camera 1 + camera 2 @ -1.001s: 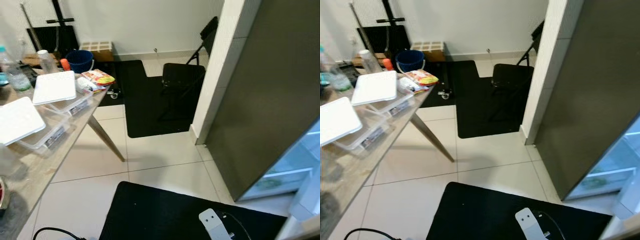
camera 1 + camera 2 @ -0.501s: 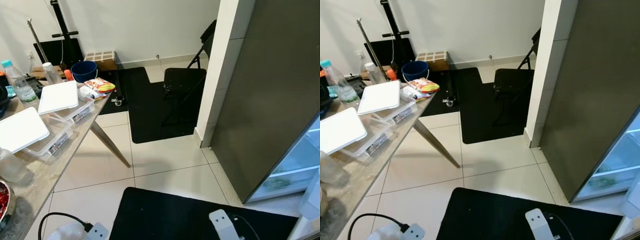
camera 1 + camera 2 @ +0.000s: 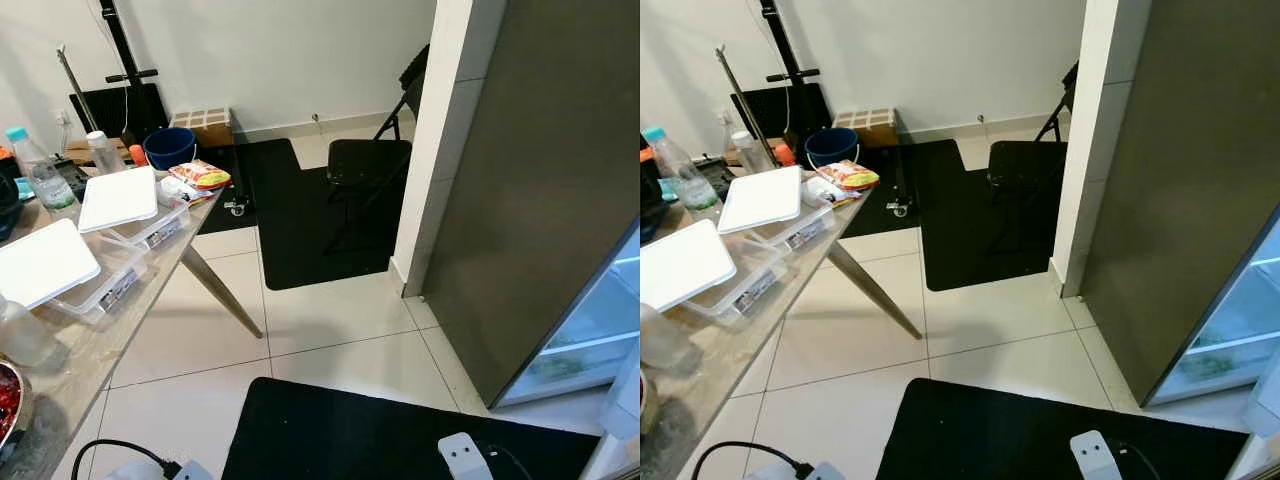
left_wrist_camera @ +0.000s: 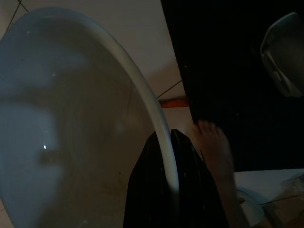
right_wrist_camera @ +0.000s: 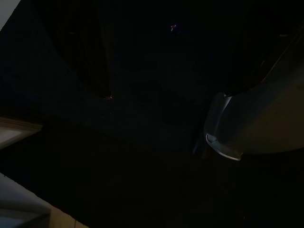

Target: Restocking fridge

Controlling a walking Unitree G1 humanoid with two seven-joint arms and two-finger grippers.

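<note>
The robot stood on a black floor mat (image 3: 350, 430) between a worktop (image 3: 75, 350) on its left and the fridge (image 3: 545, 190) on its right, whose door stood ajar onto a lit interior (image 3: 590, 340) at the near right. The left claw (image 4: 166, 190) held a smooth, rounded white bowl (image 4: 71, 118) by its rim, one black finger (image 4: 142, 190) lying inside and the other outside; the bowl looked rigid and glossy, probably ceramic or hard plastic. The right claw hung idle over the dark mat, and whether it was open or closed could not be told. On the pale, marble-patterned worktop lay two clear, shallow plastic containers (image 3: 110, 285) with flat white lids, clear plastic bottles (image 3: 40, 175) at the far end, and a crinkled snack packet (image 3: 200, 175) at the far corner. Risks, as judged — a thin rim pinch on a slick bowl could slip during the turn toward the fridge; the slanted worktop leg (image 3: 220, 295) and a folding chair (image 3: 365, 160) beyond it narrowed the path; a person's bare foot (image 4: 213, 147) stood close to the held bowl.
</note>
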